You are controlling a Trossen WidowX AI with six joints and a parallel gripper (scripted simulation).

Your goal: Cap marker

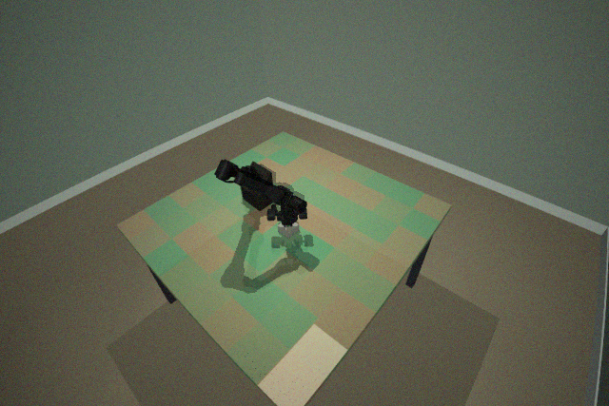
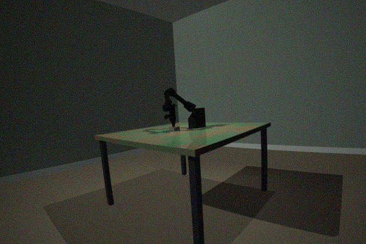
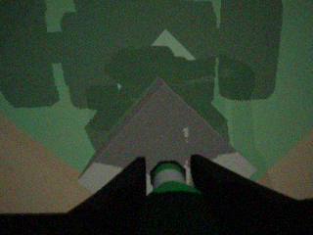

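The grey holder block (image 1: 287,230) (image 2: 175,129) (image 3: 156,127) sits on the table under the arm's tip. My gripper (image 1: 288,222) (image 2: 173,126) (image 3: 167,163) points down just above the block and is shut on the green cap (image 3: 176,187), which shows between the dark fingers in the wrist view. A grey-white band of the marker (image 3: 170,176) shows just beyond the cap, in line with it over the block. The cap is over the marker, but whether it is fully seated cannot be told. The top and exterior views are too far to show cap or marker clearly.
The arm's base (image 1: 257,195) (image 2: 197,118) stands on the table behind the block. The table (image 1: 343,268) (image 2: 142,138) has a green and tan patchwork top with a cream patch (image 1: 304,364) at one corner. The arm's shadow falls across the block and tabletop.
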